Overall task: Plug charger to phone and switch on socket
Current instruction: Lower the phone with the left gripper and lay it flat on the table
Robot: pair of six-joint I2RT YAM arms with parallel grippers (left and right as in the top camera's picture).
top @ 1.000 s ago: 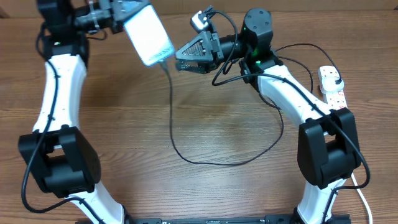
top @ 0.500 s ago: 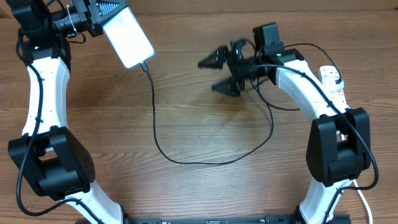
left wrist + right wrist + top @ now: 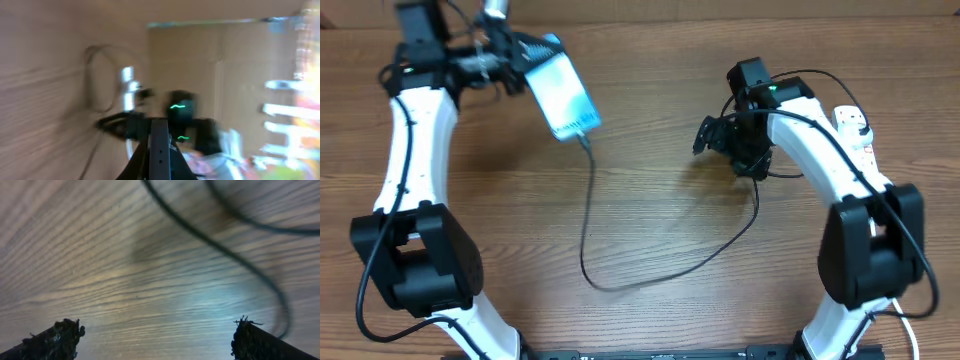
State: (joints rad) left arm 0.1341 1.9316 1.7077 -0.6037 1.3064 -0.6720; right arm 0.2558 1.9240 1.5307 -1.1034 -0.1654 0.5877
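The phone (image 3: 563,97), its light-blue screen lit, is held tilted above the table's far left by my left gripper (image 3: 532,52), which is shut on its top end. In the blurred left wrist view the phone's dark edge (image 3: 160,147) stands between the fingers (image 3: 160,167). The charger's black cable (image 3: 610,286) joins the phone's lower end, loops across the table and runs up towards the white socket (image 3: 857,150) at the right edge. My right gripper (image 3: 712,135) is open and empty, pointing down at the wood. Its wide-apart fingers (image 3: 160,335) show in the right wrist view, with the cable (image 3: 225,250) beyond them.
The wooden table (image 3: 650,190) fills the view. The right arm's own black wires hang around its wrist (image 3: 760,150), close to the charger cable. The left wrist view shows the right arm (image 3: 180,107) and blurred background clutter.
The left gripper swung the phone left, then back right and lower, and the cable loop shifted with it. The right gripper drew away from the phone to the right and turned down towards the table.
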